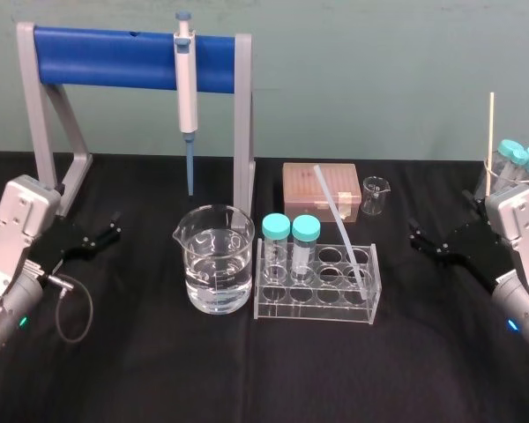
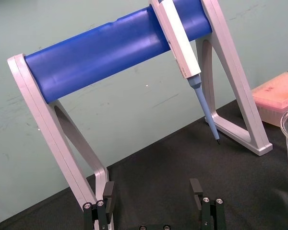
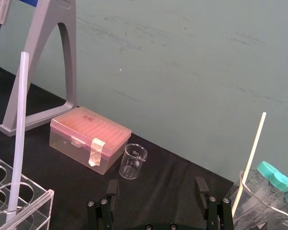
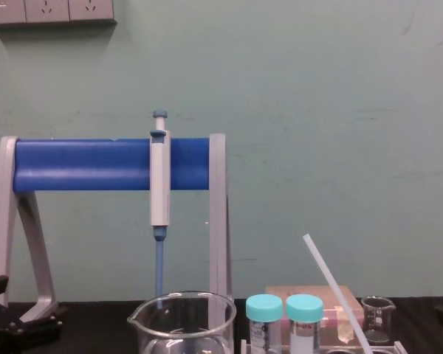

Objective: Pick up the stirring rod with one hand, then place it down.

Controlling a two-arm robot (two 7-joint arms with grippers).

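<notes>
Closest in, the left end effector (image 1: 115, 230) rests low over the black table (image 1: 247, 379) at the left edge. Its fingers are spread wide with nothing between them, as the left wrist view (image 2: 152, 191) shows plainly. The right end effector (image 1: 418, 235) sits the same way at the right edge, jaws apart and empty (image 3: 156, 189).

Between them, a glass beaker (image 1: 216, 264) part full of clear liquid stands just beside a clear rack (image 1: 317, 310). Two teal-capped tubes (image 1: 291, 231) stand upright at the rack's left end. The stirring rod (image 1: 339, 220) stands in a hole at the rack's right end and leans up toward the left, well apart from both end effectors.

Behind the rack lies a pink box (image 1: 322, 189) with a small empty beaker (image 1: 375, 196) beside it. Farthest back, a grey-legged stand (image 1: 106, 57) with a blue bar holds a pipette (image 1: 186, 88), which hangs tip down.
</notes>
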